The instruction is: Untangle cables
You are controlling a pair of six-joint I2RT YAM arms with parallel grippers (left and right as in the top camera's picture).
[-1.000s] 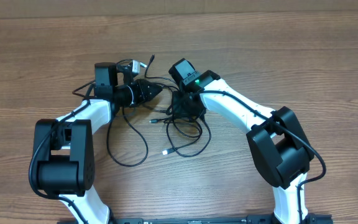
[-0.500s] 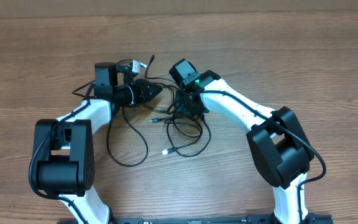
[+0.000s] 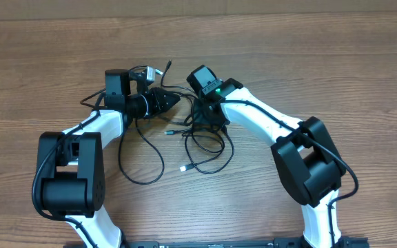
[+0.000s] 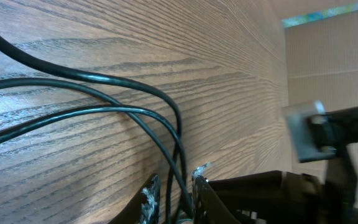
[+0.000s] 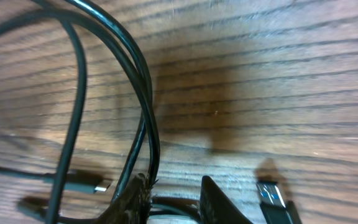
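Thin black cables (image 3: 200,143) lie in a tangle at the middle of the wooden table, with a loose loop (image 3: 143,160) trailing to the near left and a silvery plug tip (image 3: 182,168). My left gripper (image 3: 173,100) lies low at the tangle's upper left. In the left wrist view the left gripper (image 4: 174,186) is shut on two strands of cable (image 4: 178,149) that run between its fingers. My right gripper (image 3: 209,126) points down into the tangle. In its wrist view the right gripper (image 5: 176,190) is part open at the cables (image 5: 146,124), which press along its left finger (image 5: 137,196).
A USB plug with a blue insert (image 5: 271,194) lies on the wood right of the right fingers, and a small plug (image 5: 98,185) lies to their left. Both white arms reach in from the near edge. A cardboard wall (image 4: 331,56) stands past the table's far edge.
The right arm has shifted very slightly. Both grippers and the cables stay where they were.
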